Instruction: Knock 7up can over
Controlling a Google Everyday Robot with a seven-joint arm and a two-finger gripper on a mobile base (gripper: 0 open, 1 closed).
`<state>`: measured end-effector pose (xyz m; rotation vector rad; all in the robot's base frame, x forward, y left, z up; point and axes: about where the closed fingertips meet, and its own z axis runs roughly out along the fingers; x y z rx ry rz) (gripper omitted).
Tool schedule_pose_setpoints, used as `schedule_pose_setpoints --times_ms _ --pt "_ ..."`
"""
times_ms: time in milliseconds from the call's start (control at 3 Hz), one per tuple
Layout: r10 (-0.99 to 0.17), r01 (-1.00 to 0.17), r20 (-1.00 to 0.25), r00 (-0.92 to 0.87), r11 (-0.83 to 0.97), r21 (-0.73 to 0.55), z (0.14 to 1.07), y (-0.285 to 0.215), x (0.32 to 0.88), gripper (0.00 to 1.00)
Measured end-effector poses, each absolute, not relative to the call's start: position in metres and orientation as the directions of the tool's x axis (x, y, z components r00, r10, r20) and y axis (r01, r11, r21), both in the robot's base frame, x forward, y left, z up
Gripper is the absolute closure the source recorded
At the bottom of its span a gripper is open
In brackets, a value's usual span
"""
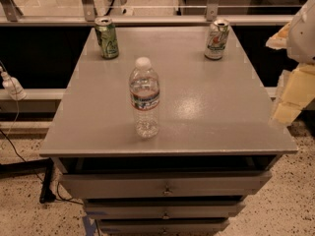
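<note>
The 7up can is silver-white with green lettering and a red spot. It stands upright near the far right corner of the grey cabinet top. My gripper is at the right edge of the view, beyond the right side of the cabinet top and nearer to me than the can. It does not touch the can.
A dark green can stands upright at the far left corner. A clear plastic water bottle stands upright in the middle front. The cabinet has drawers below. A glass rail runs behind it. Cables lie on the floor at left.
</note>
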<state>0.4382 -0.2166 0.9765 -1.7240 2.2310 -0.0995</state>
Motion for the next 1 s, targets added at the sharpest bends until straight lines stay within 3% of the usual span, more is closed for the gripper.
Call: schedule_pose_setpoints --times_ms 667,1000 --pt "-0.938 -0.918 -0.26 -0.23 0.298 -0.261 0.972 -0.216 0.459 0.0" --pt "-0.925 -0.9 -0.291 -0.244 0.328 -0.287 0.958 -0.219 0.498 0.0"
